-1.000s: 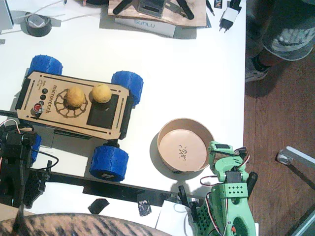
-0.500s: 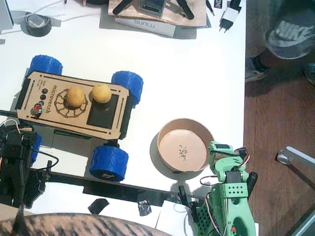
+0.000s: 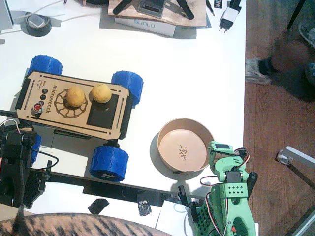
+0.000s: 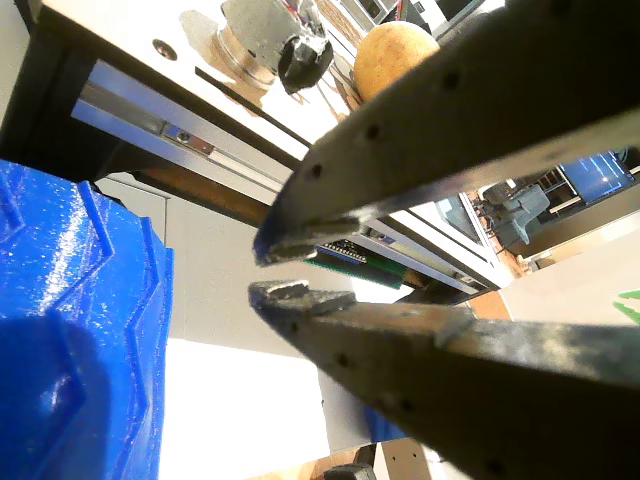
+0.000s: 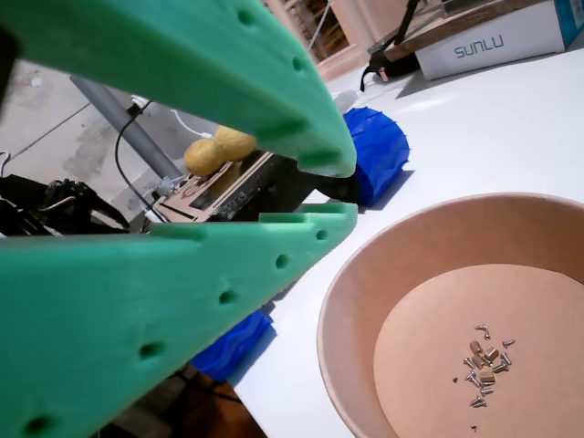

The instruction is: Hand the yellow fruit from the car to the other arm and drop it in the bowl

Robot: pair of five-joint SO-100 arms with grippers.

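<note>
On the plywood car (image 3: 74, 105), the ochre yellow fruit (image 3: 75, 97) sits on the gear emblem, with a brighter yellow fruit (image 3: 101, 93) beside it on the right. The tan bowl (image 3: 166, 129) stands right of the car. My left black arm (image 3: 15, 167) rests at the car's near left corner. Its gripper (image 4: 272, 268) points under the chassis beside a blue wheel (image 4: 70, 340); the jaws are nearly together and hold nothing. My right mint-green gripper (image 3: 217, 151) (image 5: 333, 187) rests by the bowl's (image 5: 347, 301) rim, jaws nearly together and holding nothing.
Several tiny screws (image 3: 183, 151) lie in the bowl. A tape roll (image 3: 38, 23), a SUNLU box (image 3: 145, 23) and a white plug (image 3: 229, 17) line the far edge. The table ends at the right, where a person's shoes (image 3: 258, 71) stand on the wood floor.
The person's feet beyond the table's right edge have shifted and are blurred now. Neither arm, the car nor the fruits have moved.
</note>
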